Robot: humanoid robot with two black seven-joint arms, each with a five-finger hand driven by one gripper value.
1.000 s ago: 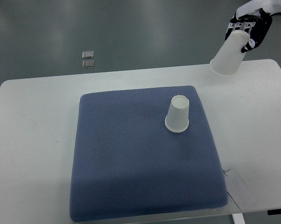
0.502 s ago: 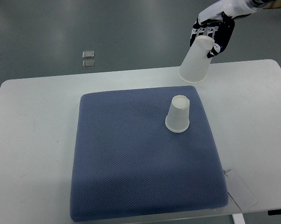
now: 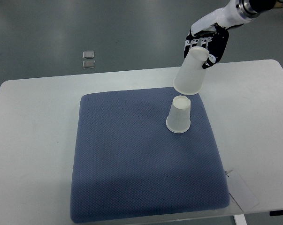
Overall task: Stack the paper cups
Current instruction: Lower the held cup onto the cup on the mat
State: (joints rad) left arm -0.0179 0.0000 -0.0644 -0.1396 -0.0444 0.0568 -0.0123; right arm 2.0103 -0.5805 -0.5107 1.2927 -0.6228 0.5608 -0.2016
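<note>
A tilted white paper cup [image 3: 191, 71] is gripped by the right hand's [image 3: 208, 43] fingers above the upside-down white paper cup [image 3: 179, 114] on the blue pad [image 3: 132, 159].

You've got bright, even overhead light, soft glare streaks on the grey floor [image 3: 132, 28], faint shadows, everything sharp.

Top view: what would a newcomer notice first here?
The right hand, reaching in from the upper right, holds an upside-down paper cup tilted in the air. Just below it in the picture, a second upside-down cup stands on a blue mat covering the middle of the white table.
</note>
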